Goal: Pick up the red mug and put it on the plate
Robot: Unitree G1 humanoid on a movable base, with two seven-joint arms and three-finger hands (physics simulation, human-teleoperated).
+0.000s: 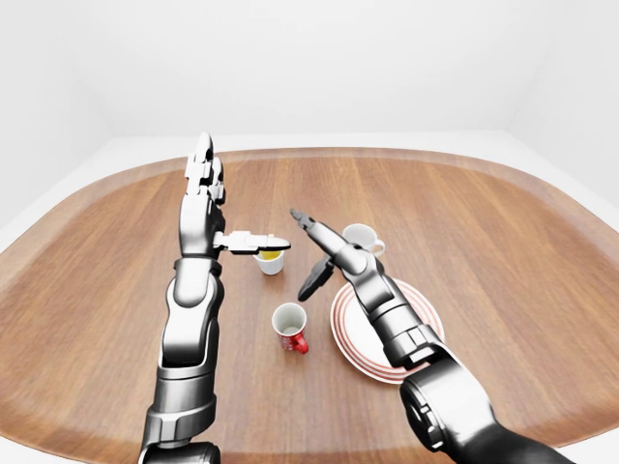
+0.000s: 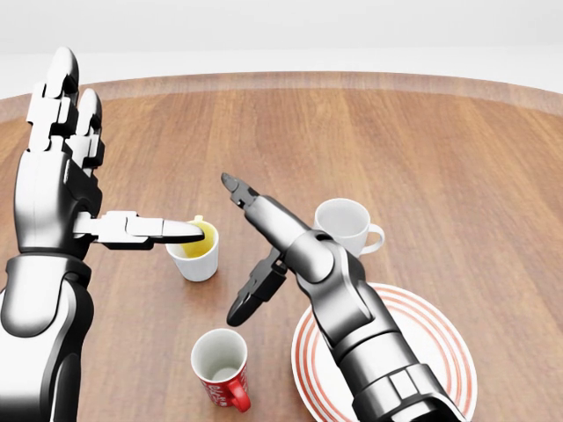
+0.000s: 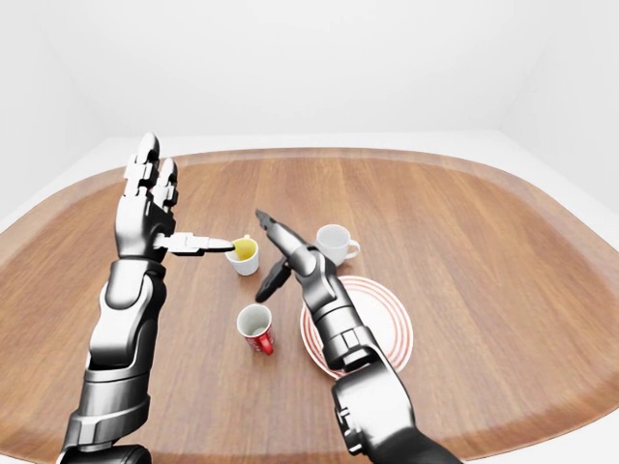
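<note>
Currently: red mug (image 2: 222,369) stands upright on the wooden table (image 2: 457,149), toward the table's near edge (bottom of head view), white inside, handle pointing down-right in that view. Not held; no finger touches it. Plate (image 2: 440,338), white w/ red rings, sits just right of the mug, apart from it, also near that edge; the right forearm crosses over its left part.

R hand (image 2: 255,255) hovers above and between mug and plate, up-left of the plate rim. Fingers spread apart: one long finger (image 2: 239,189) points toward the table's far side, the dark thumb (image 2: 251,299) angles down toward the mug, w/ a gap to the mug rim. Nothing gripped.

White cup w/ yellow contents (image 2: 196,251) is farther in on the table, up-left of the mug. L hand (image 2: 62,167) is raised upright at left of head view, fingers apart, one finger (image 2: 145,229) stretched sideways w/ its tip at that cup's rim; contact cannot be told. Empty.

Plain white mug (image 2: 345,224) stands beyond the plate, just right of the R hand, handle to the right.
</note>
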